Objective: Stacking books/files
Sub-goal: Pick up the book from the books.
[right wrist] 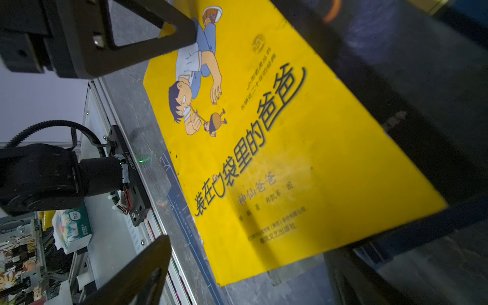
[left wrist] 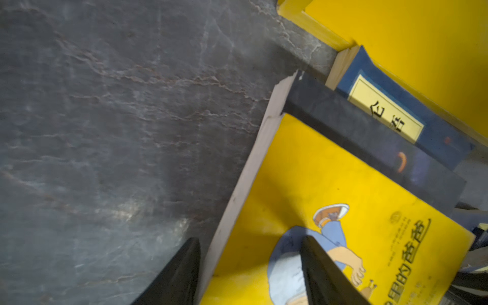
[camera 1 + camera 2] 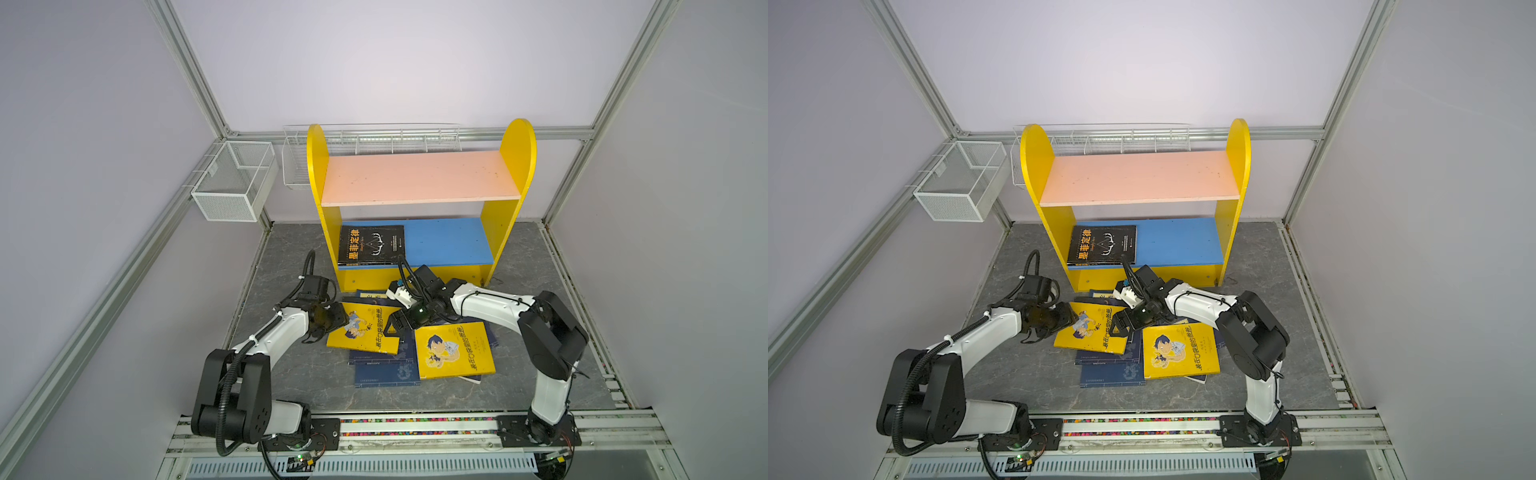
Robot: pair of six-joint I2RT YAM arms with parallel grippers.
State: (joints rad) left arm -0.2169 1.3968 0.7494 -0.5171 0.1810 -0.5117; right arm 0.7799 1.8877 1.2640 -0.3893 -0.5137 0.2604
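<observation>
Now — left gripper [image 2: 250, 238] spread astride edge of yellow book [image 2: 330, 171], unclamped; pinch deep, lift level — right gripper [image 1: 179, 136] gaping, empty.

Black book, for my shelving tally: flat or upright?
Flat: the black book lies cover-up on the blue shelf, title fully visible.

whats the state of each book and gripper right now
left gripper: open, astride a book edge
right gripper: open wide, holding nothing
left yellow cartoon-boy book: face up, edge inside left gripper
right yellow cartoon-boy book: face up on pile
black paperback: flat on blue lower shelf
navy paperbacks: flat, partly covered
</observation>
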